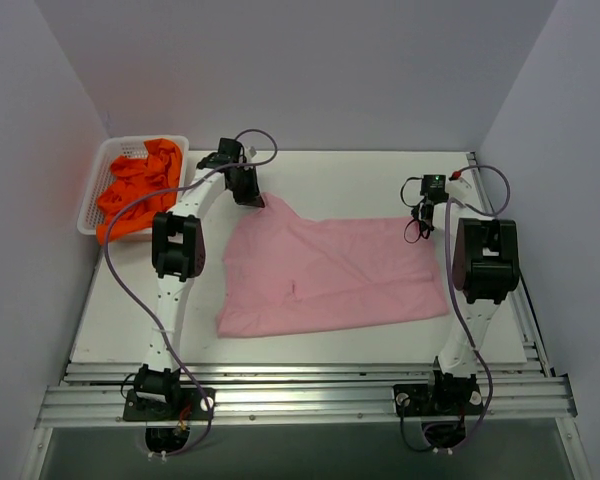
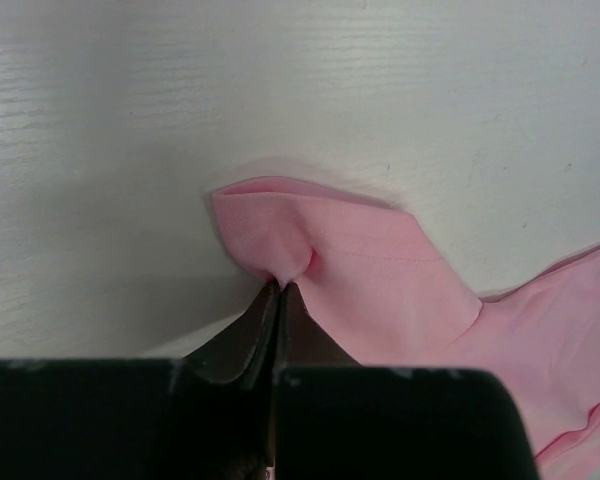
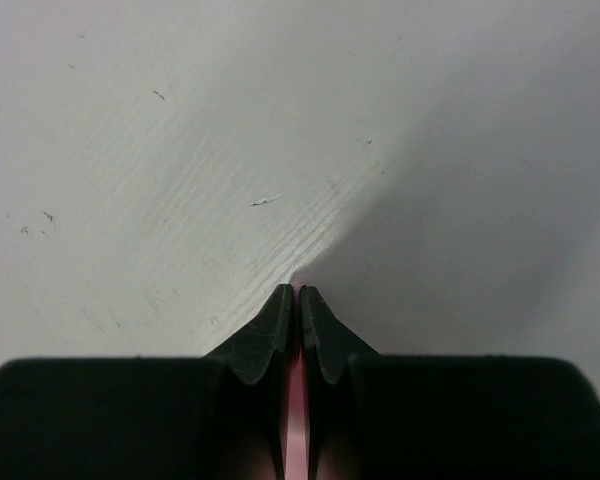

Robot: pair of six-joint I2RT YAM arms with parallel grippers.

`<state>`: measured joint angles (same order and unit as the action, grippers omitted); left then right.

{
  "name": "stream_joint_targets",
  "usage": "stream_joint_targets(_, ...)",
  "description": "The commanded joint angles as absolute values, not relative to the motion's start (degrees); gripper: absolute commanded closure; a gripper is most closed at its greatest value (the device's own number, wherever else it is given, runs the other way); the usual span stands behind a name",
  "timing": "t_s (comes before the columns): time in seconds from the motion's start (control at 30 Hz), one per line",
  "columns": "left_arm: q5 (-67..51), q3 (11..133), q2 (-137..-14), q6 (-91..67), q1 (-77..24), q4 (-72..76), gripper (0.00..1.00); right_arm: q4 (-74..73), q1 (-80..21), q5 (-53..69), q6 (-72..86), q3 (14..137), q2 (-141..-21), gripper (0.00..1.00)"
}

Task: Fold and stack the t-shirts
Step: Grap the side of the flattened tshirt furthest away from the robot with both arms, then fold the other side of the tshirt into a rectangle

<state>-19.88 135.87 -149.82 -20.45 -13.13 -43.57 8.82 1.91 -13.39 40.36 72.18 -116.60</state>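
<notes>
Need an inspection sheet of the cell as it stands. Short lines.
Surface: white table, faint scuffs.
Job's things: pink t-shirt spread mid-table, wrinkled; orange t-shirts heaped in the white basket, far left corner.
Clutter: nothing seen.
Grippers: left gripper shut on the pink sleeve; right gripper shut on pink cloth at the shirt's far right edge.
Cables: purple cables looped along both arms.
Surroundings: plain pale walls; metal rail at near edge.
</notes>
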Motion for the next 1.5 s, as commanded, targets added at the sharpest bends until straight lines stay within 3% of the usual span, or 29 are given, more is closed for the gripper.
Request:
stream_joint_targets(0.0,-17.8,136.9,-144.4,-19.5,-12.6,-44.5,0.98,4.2,1.9,-12.4,39.5,75.5,-114.7,1.0)
stream_joint_targets(0.57,-14.0,127.4,-131.7,-17.3,-14.1,-43.2,0.98,1.1,1.3,-12.0,38.6,75.2,-104.8,1.0)
stream_joint_targets(1.2,-1.8,80.7,-95.8,-19.6,-22.2,-28.8,0.98,-2.1,1.4,-14.3,37.7,58.8,-87.3,1.0)
stream_joint_targets(1.43,11.1,62.8,-80.4,-26.0,-31.5,-28.0,0.98,-4.5,1.6,-17.3,40.7,47.2,-75.7,1.0)
stream_joint_targets(1.47,12.2,60.4,-77.4,-27.1,-32.6,-27.6,0.93,-5.2,1.6,-19.2,41.6,46.2,-75.1,1.0)
